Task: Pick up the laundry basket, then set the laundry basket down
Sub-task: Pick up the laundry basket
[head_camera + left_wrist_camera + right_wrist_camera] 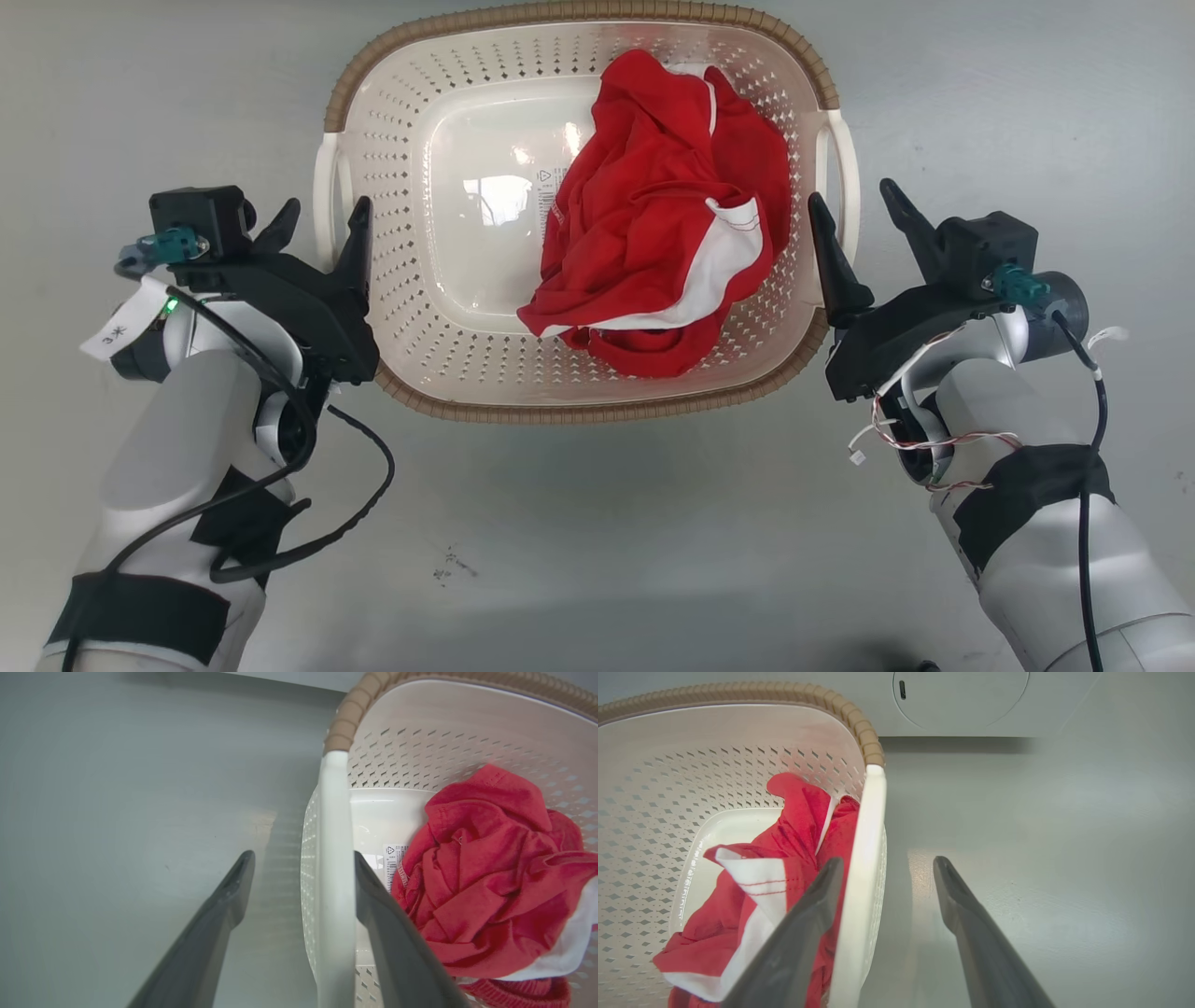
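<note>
Nearest you, the left gripper (322, 229): two long dark fingers (219, 914) spread wide, holding nothing. They straddle the white left side handle (334, 858). The inner finger sits just beside the bar on the basket side. The outer one stands off it, over the smooth grey surface (117, 812).

The right gripper (854, 219) is in the same pose, mirrored. Its fingers (971, 933) are wide apart and empty, bracketing the white right side handle (861, 858). The inner finger lies close against the handle; the outer is clearly apart from it.

Between the two grippers sits the rounded-rectangular cream plastic laundry basket (579, 411), with perforated walls and a brown woven-look rim. It appears to rest flat on the grey surface, centred ahead of you and level. Inside it, towards the right side, lies a crumpled red and white cloth garment (653, 233). It partly covers a small label (392, 858) on the smooth bottom.

Progress, as a judgement: both grippers are lined up on the handles, but neither has closed, so the basket is not held now. These frames do not settle whether a lift is still to come or is already finished. If it is still to come, what remains for you is to close both pairs of fingers on the handles, raise both sides evenly, then set the basket down and let go. Watch the outer fingers: they have the longer way to travel, so the handles may shift as the fingers close.
</note>
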### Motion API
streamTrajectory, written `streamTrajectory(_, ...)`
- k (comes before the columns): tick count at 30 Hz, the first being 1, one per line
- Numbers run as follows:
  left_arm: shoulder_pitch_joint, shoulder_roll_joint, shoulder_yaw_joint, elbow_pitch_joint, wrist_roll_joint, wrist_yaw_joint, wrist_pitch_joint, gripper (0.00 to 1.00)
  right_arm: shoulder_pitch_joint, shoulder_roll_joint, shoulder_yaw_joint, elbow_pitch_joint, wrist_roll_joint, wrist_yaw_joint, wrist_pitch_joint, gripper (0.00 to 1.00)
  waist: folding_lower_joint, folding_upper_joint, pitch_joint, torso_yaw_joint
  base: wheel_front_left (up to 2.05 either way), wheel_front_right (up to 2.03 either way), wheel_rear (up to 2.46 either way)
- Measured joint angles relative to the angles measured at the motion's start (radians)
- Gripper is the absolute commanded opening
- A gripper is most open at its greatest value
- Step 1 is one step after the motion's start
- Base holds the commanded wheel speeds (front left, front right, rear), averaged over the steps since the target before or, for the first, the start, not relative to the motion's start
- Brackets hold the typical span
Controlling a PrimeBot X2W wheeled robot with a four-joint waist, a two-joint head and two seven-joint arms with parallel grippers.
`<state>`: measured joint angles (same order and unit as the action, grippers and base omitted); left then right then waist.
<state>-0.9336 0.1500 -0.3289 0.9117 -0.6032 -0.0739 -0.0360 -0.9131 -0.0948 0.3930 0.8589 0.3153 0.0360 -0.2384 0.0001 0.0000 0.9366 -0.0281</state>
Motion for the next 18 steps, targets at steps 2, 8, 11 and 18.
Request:
streamTrajectory(2,-0.009,-0.002,-0.002,0.019,-0.002,-0.007,0.003,1.0,-0.007,0.002,0.001,0.021,0.001,0.002,0.001,1.0,0.0,0.0,0.003,0.001,0.0,0.0,0.0)
streamTrajectory(8,-0.036,-0.011,-0.004,0.069,-0.004,-0.016,0.014,0.67,-0.039,0.008,0.006,0.07,0.003,0.015,0.001,1.0,0.0,0.0,0.01,0.005,0.0,0.0,0.0)
streamTrajectory(11,-0.052,-0.017,-0.004,0.087,-0.006,-0.025,0.014,0.0,-0.055,0.01,0.007,0.093,0.011,0.021,0.001,0.0,0.0,0.0,0.011,0.007,0.0,0.0,0.0)
streamTrajectory(18,-0.072,-0.042,-0.006,0.138,-0.011,-0.033,0.015,0.0,-0.071,0.035,0.015,0.14,0.015,0.038,0.0,0.0,0.0,0.0,-0.001,0.01,0.0,0.0,0.0)
